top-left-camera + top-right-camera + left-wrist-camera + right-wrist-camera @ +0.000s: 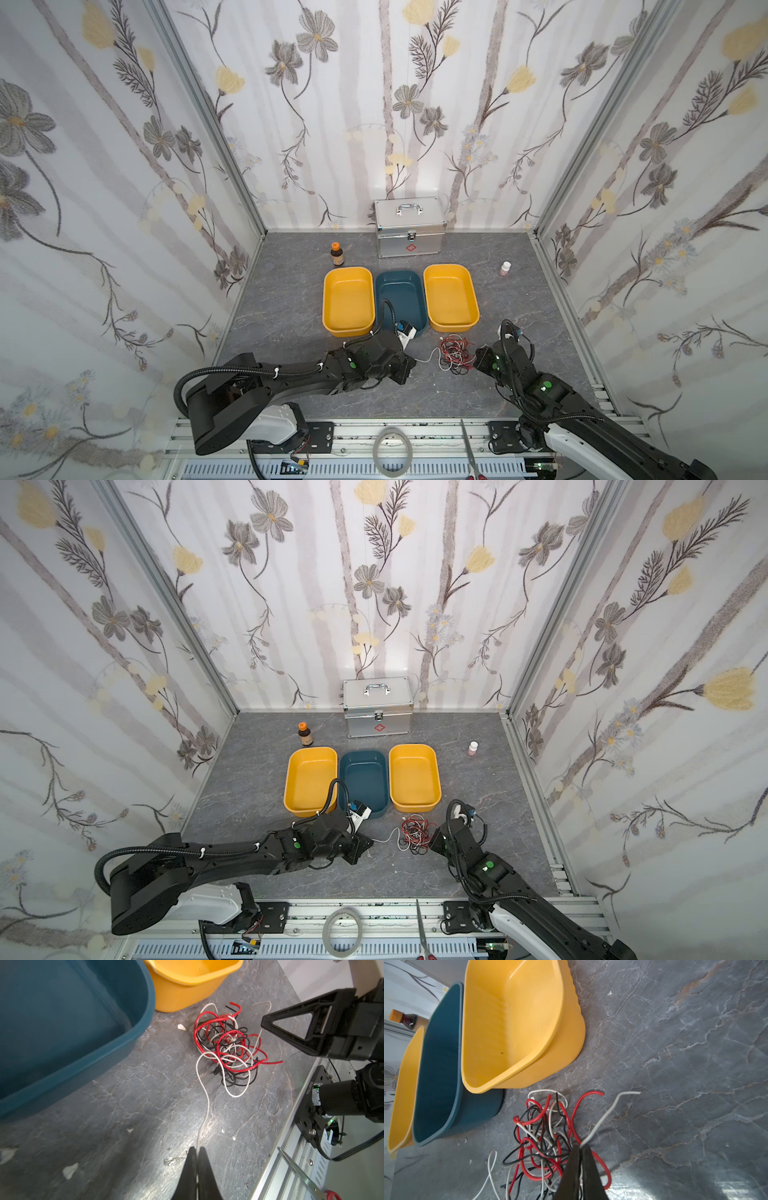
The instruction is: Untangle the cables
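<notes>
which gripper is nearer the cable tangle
Right. The right gripper grips a white wire at the edge of the tangle; the left gripper pinches a strand clear of it.

In both top views the camera sits high up at the front and looks down toward the back wall (353, 83). It is far off, so it takes in the whole counter (282, 299), from the silver box (409, 232) at the back to the cables (455, 353) near the front. These two views show nearly the same things.

The left wrist camera rides just behind the left gripper (196, 1150), low and close to the counter, looking over at the cables. The right wrist camera rides behind the right gripper (580, 1147), just as close. Both wrist views share the cables, the blue tub (62, 1022) and a yellow tub (187, 995).
</notes>
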